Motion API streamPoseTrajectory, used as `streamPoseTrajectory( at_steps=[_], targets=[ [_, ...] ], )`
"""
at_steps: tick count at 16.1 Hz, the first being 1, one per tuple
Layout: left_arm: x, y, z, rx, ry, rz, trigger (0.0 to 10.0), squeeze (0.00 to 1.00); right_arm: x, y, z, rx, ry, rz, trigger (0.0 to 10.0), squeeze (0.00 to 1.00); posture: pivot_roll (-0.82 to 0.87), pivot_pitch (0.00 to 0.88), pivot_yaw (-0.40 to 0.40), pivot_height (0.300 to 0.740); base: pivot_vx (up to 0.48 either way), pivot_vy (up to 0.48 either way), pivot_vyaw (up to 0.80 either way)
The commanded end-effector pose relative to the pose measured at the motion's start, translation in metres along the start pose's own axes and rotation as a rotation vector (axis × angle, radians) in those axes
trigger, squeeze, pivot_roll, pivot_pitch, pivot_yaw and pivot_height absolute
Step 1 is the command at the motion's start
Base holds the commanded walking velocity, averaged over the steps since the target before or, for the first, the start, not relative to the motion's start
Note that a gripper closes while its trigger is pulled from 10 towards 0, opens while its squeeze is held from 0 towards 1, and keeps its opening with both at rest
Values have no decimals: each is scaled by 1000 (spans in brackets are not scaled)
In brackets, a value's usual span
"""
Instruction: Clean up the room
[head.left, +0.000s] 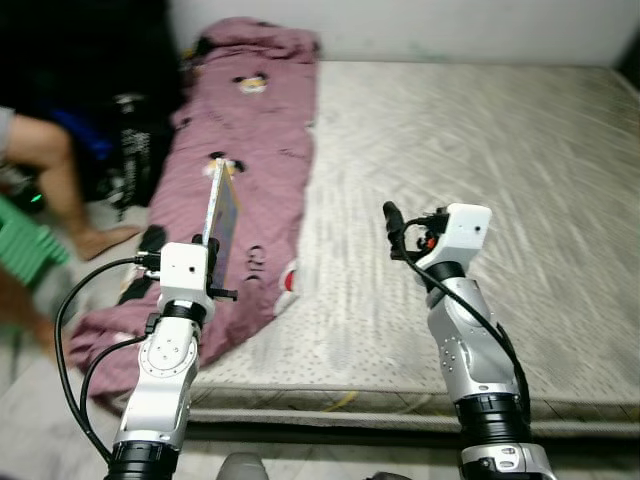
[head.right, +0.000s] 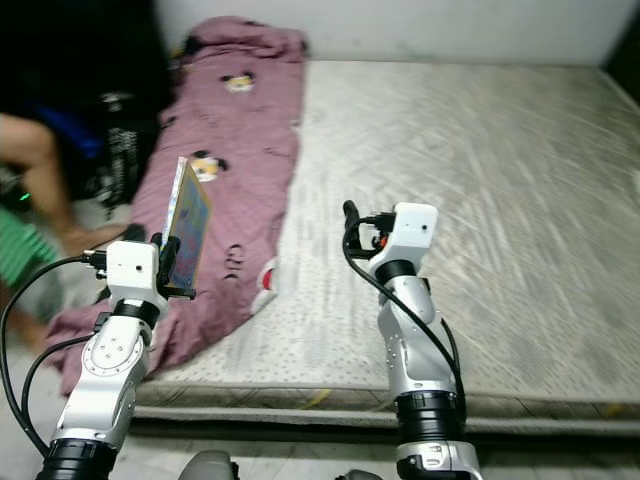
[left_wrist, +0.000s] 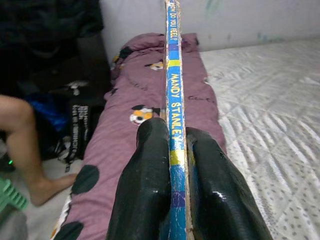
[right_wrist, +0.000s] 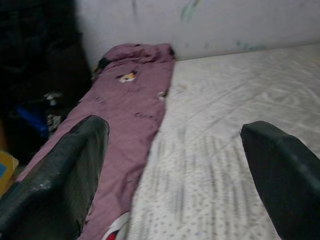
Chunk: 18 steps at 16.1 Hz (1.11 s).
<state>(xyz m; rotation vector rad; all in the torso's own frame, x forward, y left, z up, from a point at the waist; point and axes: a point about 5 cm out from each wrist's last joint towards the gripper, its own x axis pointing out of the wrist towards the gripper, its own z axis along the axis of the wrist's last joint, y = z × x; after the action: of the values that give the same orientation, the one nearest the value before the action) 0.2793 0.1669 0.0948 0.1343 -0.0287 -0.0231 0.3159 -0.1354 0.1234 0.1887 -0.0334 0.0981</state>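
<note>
Left wrist view showed the left hand (left_wrist: 177, 165) clenched on a thin, flat children's book with a blue and yellow spine (left_wrist: 175, 100), its 2 black fingers (left_wrist: 145, 185) pressed against either cover. The book stood upright on edge in that grip, spine toward the camera, with printed words running along it. From the head camera the same book (head.left: 222, 210) rose above the left hand (head.left: 210, 262), held over the near left part of the bed, above a long mauve blanket with cartoon patches (head.left: 240, 150). That blanket lay along the left side of a pale grey patterned mattress (head.left: 480, 180), stretching from the far wall to the near left corner, where it spilled over the edge toward the floor.

The right hand (head.left: 400, 232) was raised over the near middle of the mattress, to the right of the blanket and well apart from the book. In the right wrist view its 2 black fingers (right_wrist: 60, 180) stood wide apart, released and holding nothing, with the mattress and blanket beyond them.

At the far left, beside the bed, a person's bare leg (head.left: 55, 170) rested near a green plastic stool (head.left: 25, 245), with dark bags (head.left: 120, 130) behind it.
</note>
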Motion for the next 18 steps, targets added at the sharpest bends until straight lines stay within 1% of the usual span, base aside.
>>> streamPoseTrajectory(
  at_steps=[1,3,4,5,6,7,8,9,10,12,15,17,18],
  targets=[
    [2,-2,6,-25,-24,-11,10000,0,-3,-3,-8,-4,28,-26,10000,0,57,0,11,740,0,0,0],
    [3,-9,7,-42,-28,-32,10000,0,-4,-3,-16,-20,51,-47,10000,0,61,0,9,740,0,0,0],
    [4,-9,10,-47,-41,-23,10000,0,-5,-3,-15,-33,41,-49,10000,0,62,0,9,740,0,0,0],
    [0,-3,15,-75,-65,-3,10000,0,-10,-2,-11,-83,9,-12,10000,0,60,0,8,740,0,0,0],
    [-3,0,16,-72,-72,3,10000,0,-12,-3,-10,-101,2,-5,10000,0,60,0,8,740,0,0,0],
    [-16,10,9,-66,-46,35,10000,0,-24,-12,-14,-148,18,-11,10000,0,62,0,5,740,0,0,0],
    [-20,12,7,-60,-40,42,10000,0,-27,-14,-15,-156,23,-17,10000,0,63,0,5,740,0,0,0],
    [-31,18,2,-45,-24,64,10000,0,-36,-23,-17,-152,40,-59,10000,0,61,0,0,740,0,0,0],
    [-34,19,2,-56,-24,83,10000,0,-39,-29,-16,-152,39,-90,10000,0,62,0,-2,740,0,0,0],
    [-32,15,6,-54,-37,79,10000,0,-39,-30,-14,-163,31,-100,10000,0,61,0,-8,740,0,0,0],
    [-28,9,9,-70,-34,54,10000,0,-37,-25,-15,-174,41,-72,10000,0,57,0,-12,740,0,0,0],
    [-27,8,11,-75,-37,50,10000,0,-37,-25,-14,-171,46,-73,10000,0,56,0,-13,740,0,0,-744],
    [-27,7,11,-75,-35,46,10000,0,-38,-24,-14,-171,47,-71,10000,0,52,0,-11,740,0,0,0]
  ],
)
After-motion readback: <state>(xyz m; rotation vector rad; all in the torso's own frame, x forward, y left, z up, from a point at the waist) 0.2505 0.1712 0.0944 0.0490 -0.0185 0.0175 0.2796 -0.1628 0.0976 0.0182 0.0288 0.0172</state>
